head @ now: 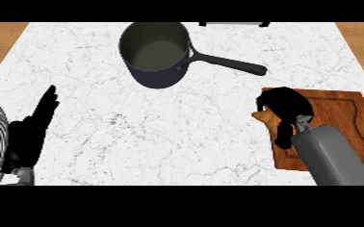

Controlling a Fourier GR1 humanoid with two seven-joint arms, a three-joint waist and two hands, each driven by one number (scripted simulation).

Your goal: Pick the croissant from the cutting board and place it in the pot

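The right robot hand [288,107] curls around the croissant [265,118] on the cutting board [334,110] at four o'clock, so grasping seems underway; next comes lifting it toward the pot [155,53] at eleven o'clock.

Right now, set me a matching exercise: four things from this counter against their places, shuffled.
Things:
1. pot
2. cutting board
3. left hand
4. croissant

Places:
A. resting open at the left edge
B. at the board's left rim, under the right hand
C. far centre, handle pointing right
D. right edge of the counter

Pairs: 1-C, 2-D, 3-A, 4-B
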